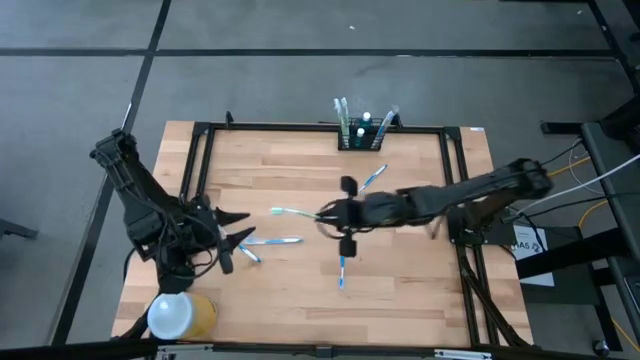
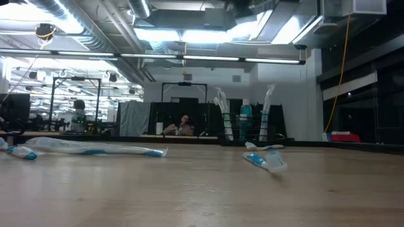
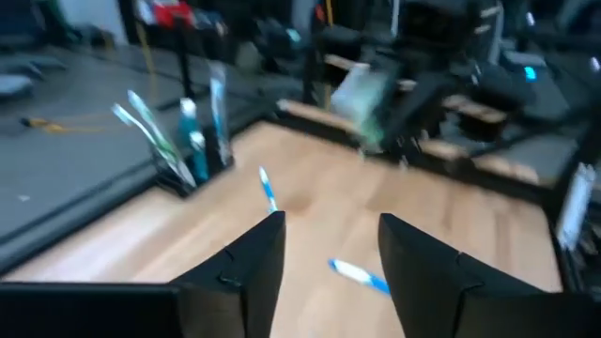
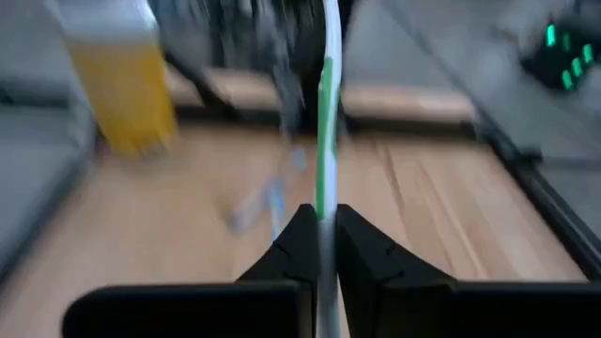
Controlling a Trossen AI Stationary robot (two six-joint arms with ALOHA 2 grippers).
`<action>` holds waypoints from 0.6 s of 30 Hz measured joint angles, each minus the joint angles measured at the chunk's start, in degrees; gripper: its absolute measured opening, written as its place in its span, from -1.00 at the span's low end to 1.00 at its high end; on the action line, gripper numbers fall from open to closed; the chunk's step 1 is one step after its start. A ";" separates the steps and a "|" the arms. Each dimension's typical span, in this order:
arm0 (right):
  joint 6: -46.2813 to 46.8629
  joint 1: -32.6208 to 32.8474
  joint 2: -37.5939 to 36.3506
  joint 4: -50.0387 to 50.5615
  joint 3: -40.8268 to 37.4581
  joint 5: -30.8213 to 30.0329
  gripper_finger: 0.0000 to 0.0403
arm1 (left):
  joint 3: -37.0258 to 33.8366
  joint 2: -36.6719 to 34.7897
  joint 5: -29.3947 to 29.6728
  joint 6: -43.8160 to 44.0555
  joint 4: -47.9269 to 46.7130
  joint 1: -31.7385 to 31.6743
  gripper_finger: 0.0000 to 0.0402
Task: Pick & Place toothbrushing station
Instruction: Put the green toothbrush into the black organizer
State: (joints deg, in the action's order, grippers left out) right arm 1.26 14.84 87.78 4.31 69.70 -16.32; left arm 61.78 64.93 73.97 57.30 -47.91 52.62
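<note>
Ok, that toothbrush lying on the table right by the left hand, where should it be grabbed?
Take the toothbrush at mid-handle, coming straight down from above. It lies flat on the table, so only its two long sides offer a pinch; set the fingers across its length. The open left hand is nearest.

My right gripper [image 4: 319, 246]: two dark fingers [image 4: 286, 258] pinched tight on thin white toothbrush [image 4: 328, 113] with green stripe; handle runs straight away from me between fingertips. Wooden tabletop [image 4: 441, 211] beneath, pale planks. Yellow cylinder [image 4: 122, 89] stands far across table, off to one side. Another toothbrush [image 4: 268, 199], bluish, lies flat on wood beyond my fingers. Dark blurred shape behind held brush, can't identify. Green lights [image 4: 560, 52] glow in far corner.
</note>
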 joint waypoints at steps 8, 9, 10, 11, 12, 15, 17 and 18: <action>3.69 -0.40 -5.35 -13.44 -6.26 3.23 -0.90 | -0.10 0.22 9.37 0.28 10.16 -4.96 0.20; 3.70 -0.25 -5.15 -15.29 -6.24 3.26 -0.90 | -0.37 0.48 10.47 0.32 12.36 -5.74 0.24; 3.59 -0.18 -4.99 -16.48 -6.17 3.27 -0.90 | -0.72 0.92 11.50 -0.60 14.62 -6.38 0.28; 3.27 -0.15 -4.68 -17.63 -6.08 3.26 -0.90 | -1.05 1.44 12.01 -1.64 17.19 -6.86 0.30; 2.95 -0.16 -4.23 -18.29 -6.06 3.05 -0.90 | -1.39 1.90 11.99 -2.93 19.80 -7.43 0.31; 2.54 -0.61 -3.64 -18.48 -6.15 2.58 -0.90 | -2.04 3.79 9.06 -7.08 27.76 -9.43 0.32; 2.33 -0.88 -3.77 -19.13 -6.11 2.58 -0.90 | -2.23 5.97 8.58 -12.85 34.78 -10.28 0.30; 2.02 -0.95 -3.80 -19.08 -6.11 2.58 -0.90 | -2.23 6.76 8.60 -16.40 39.26 -10.80 0.28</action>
State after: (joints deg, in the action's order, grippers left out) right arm 3.28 13.89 83.99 -14.77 63.59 -13.74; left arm 59.55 71.69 82.57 40.90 -8.66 41.82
